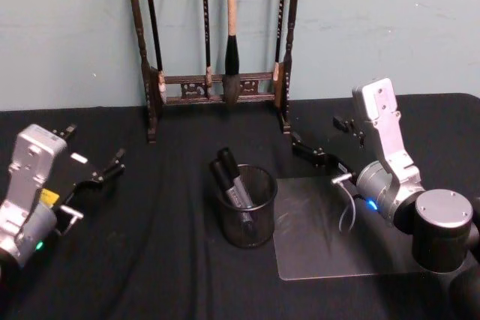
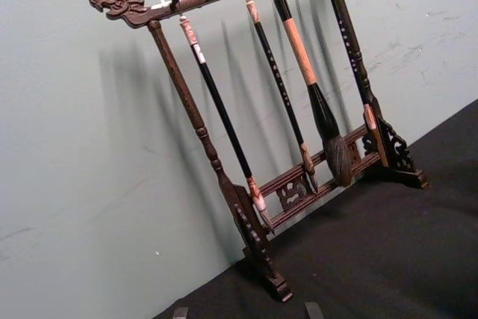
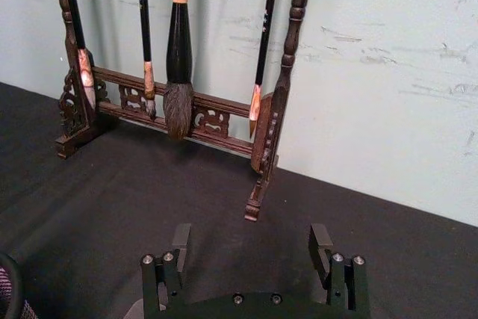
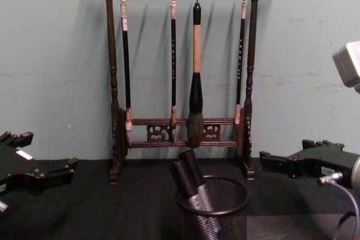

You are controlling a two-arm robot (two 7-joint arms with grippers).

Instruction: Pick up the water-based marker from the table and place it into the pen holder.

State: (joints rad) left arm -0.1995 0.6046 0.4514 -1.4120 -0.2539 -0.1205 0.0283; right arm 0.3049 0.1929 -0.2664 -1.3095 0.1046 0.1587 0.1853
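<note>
Markers point(image 1: 234, 183) upright inside pen holder point(image 1: 259, 231) on table point(image 1: 150, 245)

Cup in the middle, rack behind, an arm on each side.
The small round black wire-mesh pen holder point(image 1: 247, 206) stands in the middle of the black cloth-covered counter point(image 1: 150, 260), with two dark markers point(image 1: 232, 181) leaning inside it. The tall dark wooden brush rack point(image 1: 217, 91) stands behind it, against the wall. A clear flat sheet point(image 1: 330, 230) lies just right of the holder. The left gripper point(image 1: 112, 170) is far left; the right gripper point(image 1: 311, 151) is right, over the sheet's back edge.
</note>
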